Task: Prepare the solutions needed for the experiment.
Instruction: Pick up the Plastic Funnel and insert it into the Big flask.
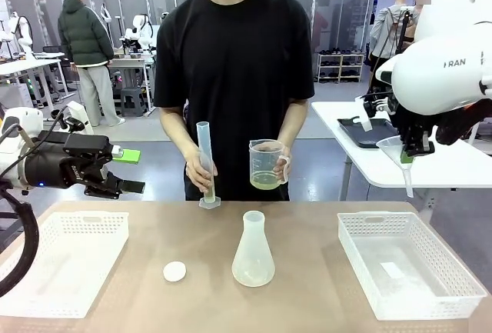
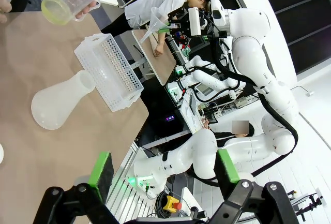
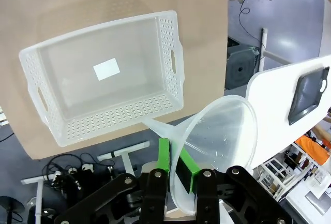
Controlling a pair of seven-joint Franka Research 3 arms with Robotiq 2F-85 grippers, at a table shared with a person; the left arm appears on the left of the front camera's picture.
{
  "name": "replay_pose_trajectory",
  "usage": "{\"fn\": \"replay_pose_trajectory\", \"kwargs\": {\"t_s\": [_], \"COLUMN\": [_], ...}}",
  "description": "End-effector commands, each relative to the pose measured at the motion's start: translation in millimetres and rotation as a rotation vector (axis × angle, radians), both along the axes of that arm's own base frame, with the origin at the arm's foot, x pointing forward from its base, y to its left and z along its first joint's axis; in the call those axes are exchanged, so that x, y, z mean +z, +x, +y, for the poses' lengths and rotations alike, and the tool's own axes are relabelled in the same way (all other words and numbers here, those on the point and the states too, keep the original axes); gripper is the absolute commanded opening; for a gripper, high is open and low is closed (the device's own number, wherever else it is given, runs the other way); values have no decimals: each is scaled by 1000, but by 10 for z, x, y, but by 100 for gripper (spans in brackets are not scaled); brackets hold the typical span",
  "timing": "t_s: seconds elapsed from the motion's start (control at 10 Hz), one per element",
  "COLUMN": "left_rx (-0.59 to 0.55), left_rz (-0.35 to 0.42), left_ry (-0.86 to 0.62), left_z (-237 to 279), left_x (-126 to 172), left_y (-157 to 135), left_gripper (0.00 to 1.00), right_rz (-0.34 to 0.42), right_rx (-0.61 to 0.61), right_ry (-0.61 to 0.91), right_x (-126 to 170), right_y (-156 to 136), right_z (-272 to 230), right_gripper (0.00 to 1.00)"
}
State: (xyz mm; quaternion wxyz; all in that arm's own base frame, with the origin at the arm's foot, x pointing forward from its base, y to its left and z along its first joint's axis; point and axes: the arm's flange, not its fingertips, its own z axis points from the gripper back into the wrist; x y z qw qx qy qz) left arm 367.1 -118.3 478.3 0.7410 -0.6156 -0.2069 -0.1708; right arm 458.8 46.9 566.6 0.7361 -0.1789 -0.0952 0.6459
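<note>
The pale yellow-green solution (image 1: 265, 181) lies shallow in a clear beaker (image 1: 266, 162) held by the person's hand; it is also in the left wrist view as solution (image 2: 56, 11). The person's other hand holds a tall graduated cylinder (image 1: 205, 162) standing on the table's far edge. A translucent conical flask (image 1: 253, 250) stands mid-table, flask (image 2: 59, 102), with no liquid visible inside. My right gripper (image 1: 416, 148), at the right above the side table, is shut on a clear funnel (image 1: 397, 152); its green pads (image 3: 164, 154) clamp the funnel (image 3: 222, 141). My left gripper (image 1: 131, 171) hovers open at the left, gripper (image 2: 163, 169).
A small white stopper disc (image 1: 174, 271) lies left of the flask. White perforated baskets sit at both ends: left basket (image 1: 61, 260) and right basket (image 1: 407, 264), the latter below my right gripper as basket (image 3: 108, 79). A white side table (image 1: 453, 165) stands at the right.
</note>
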Motion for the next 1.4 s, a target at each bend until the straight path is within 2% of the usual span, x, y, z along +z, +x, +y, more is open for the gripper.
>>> {"fn": "replay_pose_trajectory", "kwargs": {"t_s": [0.0,0.2,0.5,0.9,1.3], "left_rx": [2,2,2,2,2], "left_rz": [6,6,6,6,6], "left_ry": [-27,-27,-27,-27,-27], "left_z": [-21,-21,-21,-21,-21], "left_x": [18,18,18,18,18], "left_y": [-3,-3,-3,-3,-3], "left_gripper": [100,100,100,100,100], "right_rz": [-64,-122,-202,-278,-211], "right_rx": [128,295,609,950,1042], "right_ry": [-30,-35,-48,32,152], "right_x": [46,130,167,221,185], "right_y": [7,-72,-295,-717,-950], "right_z": [243,753,1493,1976,2110], "right_gripper": [7,7,7,7,7]}}
